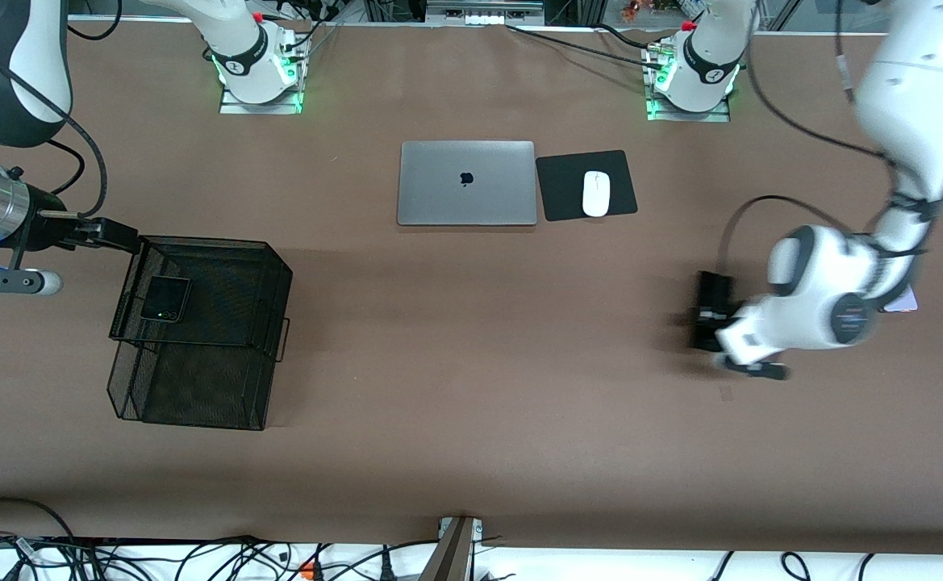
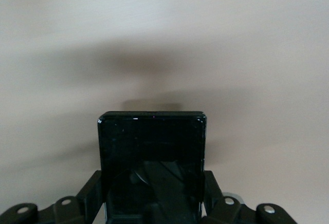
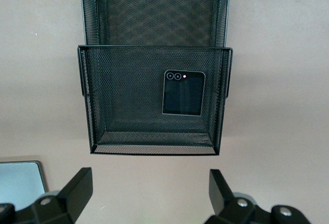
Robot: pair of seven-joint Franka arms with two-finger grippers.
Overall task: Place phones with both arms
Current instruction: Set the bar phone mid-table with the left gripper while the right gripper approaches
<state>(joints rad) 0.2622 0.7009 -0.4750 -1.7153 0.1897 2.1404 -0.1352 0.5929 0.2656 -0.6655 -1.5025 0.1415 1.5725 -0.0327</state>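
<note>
A: Black slab phone riding pinched in left gripper over bare table, left arm's end. Keeping it level, carrying w/o jerking.

B: Squarish black phone lying in mesh tray. Right gripper hovering spread beside tray, waiting.

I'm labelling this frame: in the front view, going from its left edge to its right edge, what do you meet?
Right gripper, open → mesh tray with the small black phone in its upper tier → laptop → mouse pad → mouse → left gripper, shut on a black phone.
</note>
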